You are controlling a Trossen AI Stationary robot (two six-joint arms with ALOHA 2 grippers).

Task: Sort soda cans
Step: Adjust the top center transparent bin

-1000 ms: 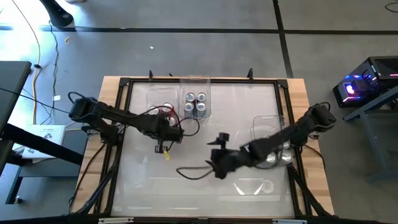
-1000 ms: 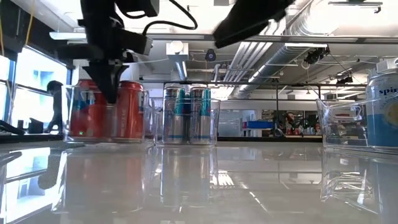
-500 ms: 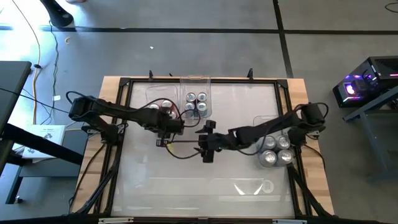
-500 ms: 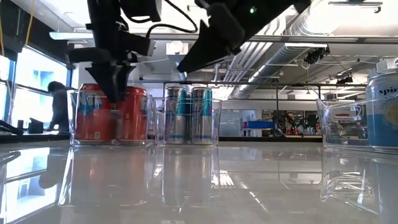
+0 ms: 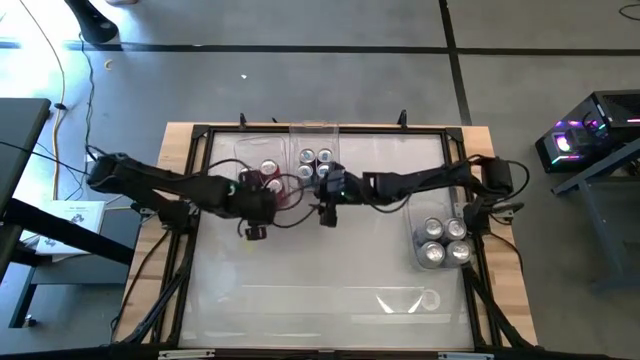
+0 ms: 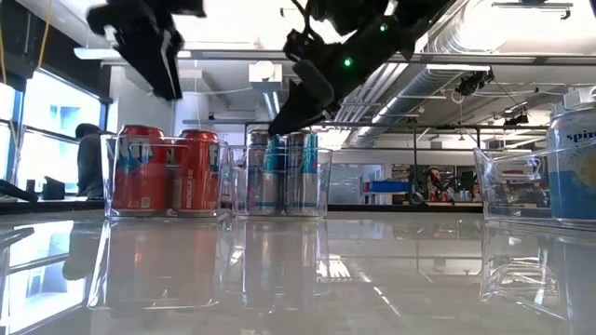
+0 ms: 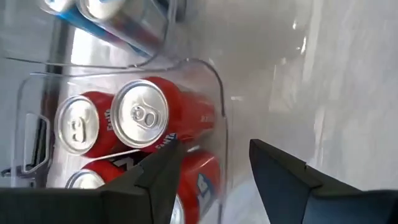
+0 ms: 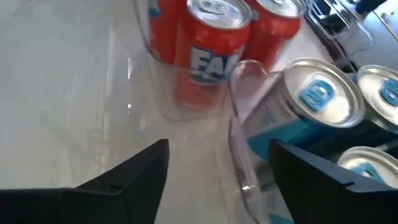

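Observation:
Red soda cans (image 7: 140, 115) stand upright in a clear bin (image 5: 262, 172) at the far left. Blue-and-silver soda cans (image 8: 317, 99) fill the clear middle bin (image 5: 317, 165). Silver cans (image 5: 440, 245) sit in a bin at the right. My left gripper (image 7: 214, 146) hangs open above the red cans' bin, holding nothing; in the low view my left gripper (image 6: 163, 74) is well above the can tops. My right gripper (image 8: 219, 144) is open and slants down over the table, at the near corners of the red and middle bins (image 5: 322, 195).
Light reflections lie near the front edge, right of centre. A black frame (image 5: 200, 135) borders the glossy table. Bare tabletop stretches across the near half (image 5: 300, 290). A person stands far off at the low view's left (image 6: 88, 158).
My left gripper has risen out of the red cans' bin; the red cans stay upright in the bin. My right gripper has swept from over the middle of the table toward the left and far side, to the middle bin.

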